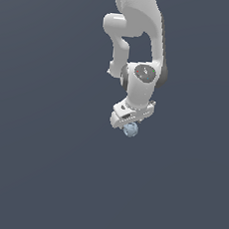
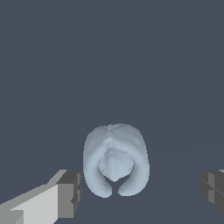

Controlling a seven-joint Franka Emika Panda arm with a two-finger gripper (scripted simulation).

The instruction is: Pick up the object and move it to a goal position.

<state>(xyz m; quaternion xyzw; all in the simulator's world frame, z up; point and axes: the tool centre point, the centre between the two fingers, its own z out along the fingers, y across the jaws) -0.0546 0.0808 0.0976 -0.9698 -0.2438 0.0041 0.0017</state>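
Note:
The object (image 2: pixel 115 159) is a pale blue-grey rounded lump with a dimpled hollow, lying on the dark grey floor. In the exterior view the object (image 1: pixel 131 130) peeks out just below the white arm's hand. My gripper (image 2: pixel 142 192) hangs over it, open, with one dark fingertip (image 2: pixel 71 192) close beside the lump and the other fingertip (image 2: pixel 213 189) well away from it. Neither pad touches the lump. In the exterior view the gripper (image 1: pixel 128 122) is largely hidden by the hand, so its fingers cannot be made out there.
The white arm (image 1: pixel 139 44) comes down from the top of the exterior view. A plain dark grey floor (image 1: pixel 40 169) lies all around, with nothing else showing on it.

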